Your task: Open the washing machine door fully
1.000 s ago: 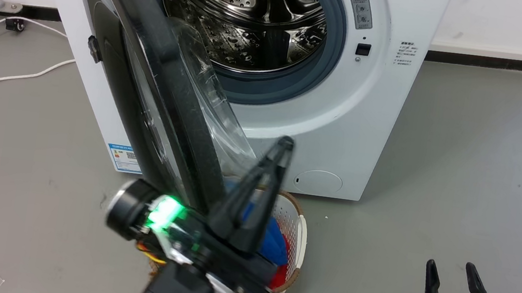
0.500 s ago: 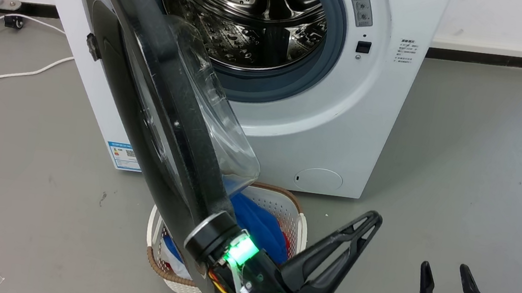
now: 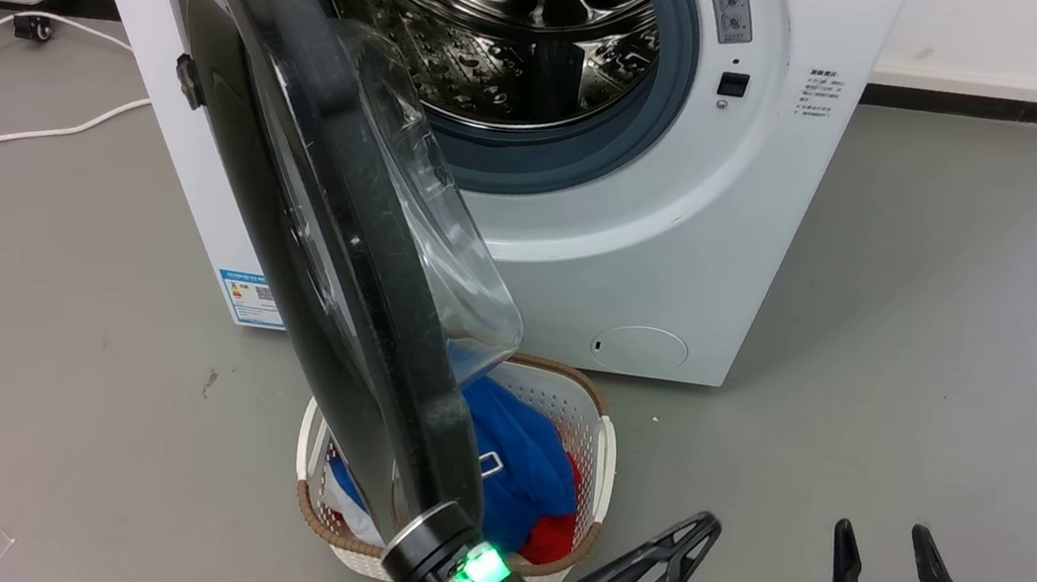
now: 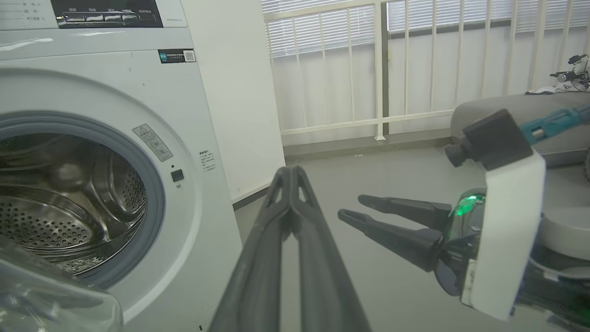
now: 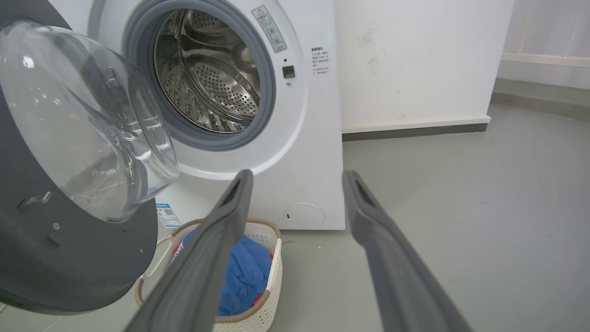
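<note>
Found the washing machine door (image 3: pixel 355 239) swung out from the drum opening (image 3: pixel 511 40), hinged at the left, edge-on toward the head camera, glass bowl hanging above the laundry basket (image 3: pixel 604 443). Noted the left gripper (image 3: pixel 703 528) fingers pressed together on nothing, beside the door's lower rim, pointing away from it. Saw the right gripper (image 3: pixel 883 531) fingers spread apart and empty, low at the right.
</note>
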Robot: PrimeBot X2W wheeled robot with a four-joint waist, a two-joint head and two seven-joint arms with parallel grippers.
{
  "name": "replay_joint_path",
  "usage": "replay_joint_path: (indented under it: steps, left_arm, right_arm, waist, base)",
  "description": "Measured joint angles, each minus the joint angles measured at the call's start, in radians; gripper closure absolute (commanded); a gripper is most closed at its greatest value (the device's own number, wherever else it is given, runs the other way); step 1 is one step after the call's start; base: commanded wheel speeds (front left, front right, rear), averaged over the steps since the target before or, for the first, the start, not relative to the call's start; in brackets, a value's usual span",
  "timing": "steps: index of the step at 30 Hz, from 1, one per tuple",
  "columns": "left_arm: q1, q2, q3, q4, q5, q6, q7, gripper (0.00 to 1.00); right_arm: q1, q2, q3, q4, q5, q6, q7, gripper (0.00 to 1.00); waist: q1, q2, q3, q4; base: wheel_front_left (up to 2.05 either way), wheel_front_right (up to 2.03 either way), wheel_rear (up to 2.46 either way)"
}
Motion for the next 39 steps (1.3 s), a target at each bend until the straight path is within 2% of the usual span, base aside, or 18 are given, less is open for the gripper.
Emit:
replay_joint_path:
  steps: [11,20,29,39]
  left_arm:
    - [0.048,0.011,0.033,0.106,-0.032,0.016,0.000,1.00]
    - [0.049,0.014,0.136,0.185,-0.056,0.035,0.000,1.00]
    - [0.044,0.016,0.217,0.192,-0.059,0.037,0.000,1.00]
    - [0.056,0.011,0.243,0.161,-0.041,0.029,0.000,1.00]
  right_arm:
    - [-0.009,0.000,0.001,0.006,-0.002,0.000,0.000,0.00]
    - [-0.012,0.000,0.001,0.018,-0.006,0.000,0.000,0.00]
    - [-0.012,0.000,-0.002,0.030,-0.006,0.000,0.000,0.00]
    - [-0.008,0.000,0.009,0.043,-0.006,0.000,0.000,0.00]
  waist:
    - [0.0000,0.0000,0.008,0.005]
    - [0.0000,0.0000,0.011,0.004]
    - [0.0000,0.0000,0.009,0.022]
    - [0.0000,0.0000,-0.001,0.090]
  base:
    - [0.00,0.00,0.00]
    - [0.00,0.00,0.00]
    - [0.00,0.00,0.00]
    - [0.00,0.00,0.00]
